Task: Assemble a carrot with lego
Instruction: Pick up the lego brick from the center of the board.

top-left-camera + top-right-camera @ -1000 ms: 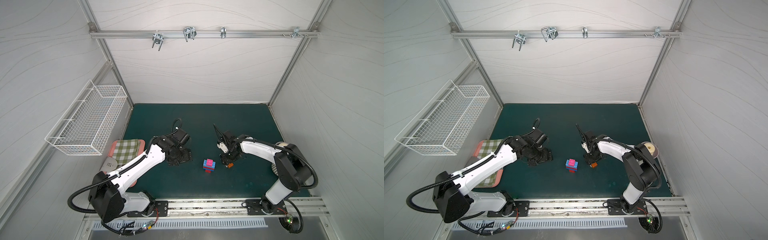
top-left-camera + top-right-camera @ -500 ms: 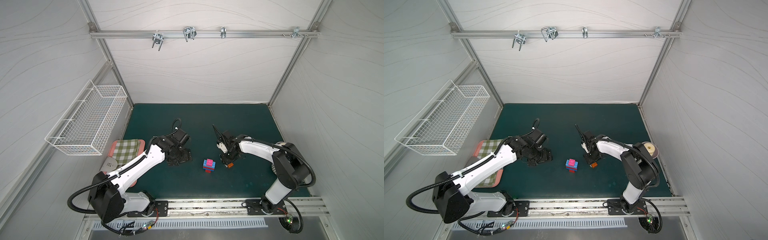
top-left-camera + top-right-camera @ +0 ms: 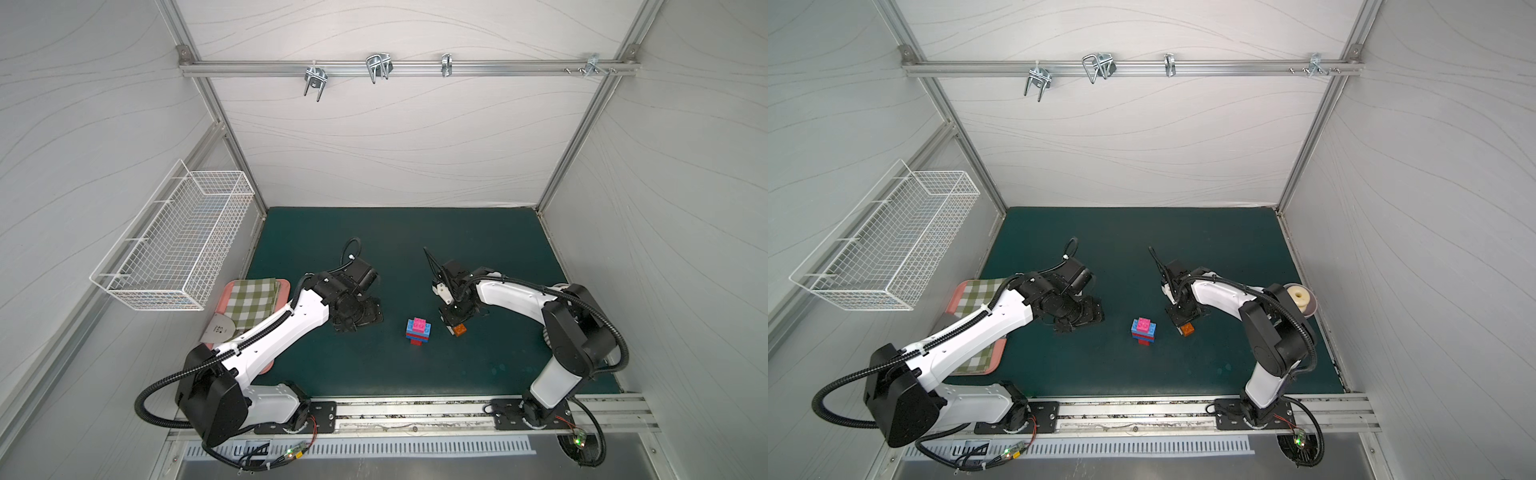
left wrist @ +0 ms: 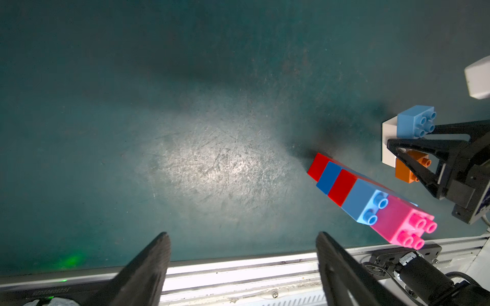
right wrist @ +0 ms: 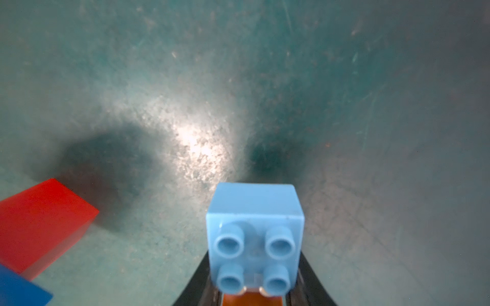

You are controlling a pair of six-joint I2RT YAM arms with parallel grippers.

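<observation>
Two tips: your right gripper (image 4: 393, 150) is clamped on the prong piece (image 4: 415, 119), left gripper (image 4: 242, 238) released, so lift level and seat it squarely on the carrot's (image 4: 371, 197) pink studs (image 4: 416, 227).

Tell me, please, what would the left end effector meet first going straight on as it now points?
Probably only the bare green mat: the open left end effector aims beside the lego stack, not at it.

Right wrist view blurred; orange brick (image 5: 252, 299) mostly hidden behind light-blue brick (image 5: 254, 233), cut by edge
</observation>
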